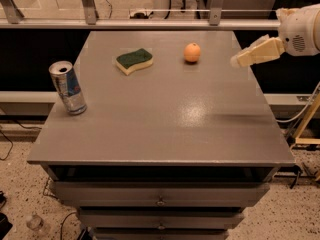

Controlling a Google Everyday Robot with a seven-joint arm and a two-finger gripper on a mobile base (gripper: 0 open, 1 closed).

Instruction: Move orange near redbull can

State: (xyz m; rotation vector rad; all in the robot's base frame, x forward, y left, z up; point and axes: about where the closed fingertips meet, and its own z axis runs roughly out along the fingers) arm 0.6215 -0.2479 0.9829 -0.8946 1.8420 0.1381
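The orange (192, 52) sits on the grey table (165, 114) toward the back, right of centre. The redbull can (68, 87) stands upright near the table's left edge, well apart from the orange. My gripper (237, 60) comes in from the right on a white arm, held above the table's right edge, to the right of the orange and not touching it.
A green-and-yellow sponge (134, 60) lies on the table between the can and the orange, toward the back. A railing with metal posts (215, 4) runs behind the table. Drawers (160, 201) sit below the front edge.
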